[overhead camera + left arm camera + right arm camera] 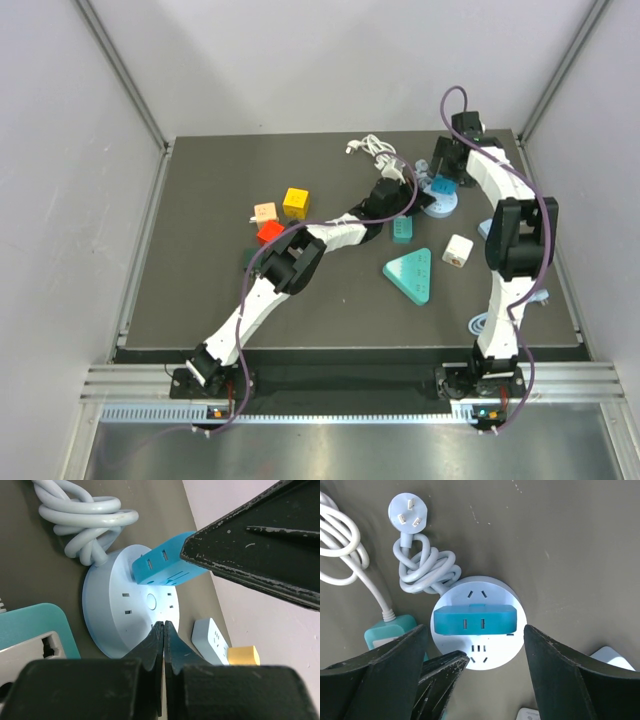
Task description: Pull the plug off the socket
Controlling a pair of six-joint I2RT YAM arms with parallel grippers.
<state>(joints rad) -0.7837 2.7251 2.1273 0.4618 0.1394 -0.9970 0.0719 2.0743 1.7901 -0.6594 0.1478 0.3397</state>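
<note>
A round white socket (490, 652) lies on the dark mat, with a blue plug adapter (474, 620) plugged into its top. In the top view the socket (445, 208) is at the back right. My right gripper (474, 628) is open and hangs over it, one finger on each side of the blue plug, apart from it. My left gripper (164, 626) is shut and empty, its tips resting on the socket face (110, 605) just below the plug (160, 565). The left fingers (437, 672) also show in the right wrist view.
The socket's coiled white cable (427, 570) and its plug head (407, 512) lie behind it. A teal power strip (402, 231), a teal triangle (412, 274), a white cube (457, 250) and yellow (295, 203) and red (270, 232) blocks lie around.
</note>
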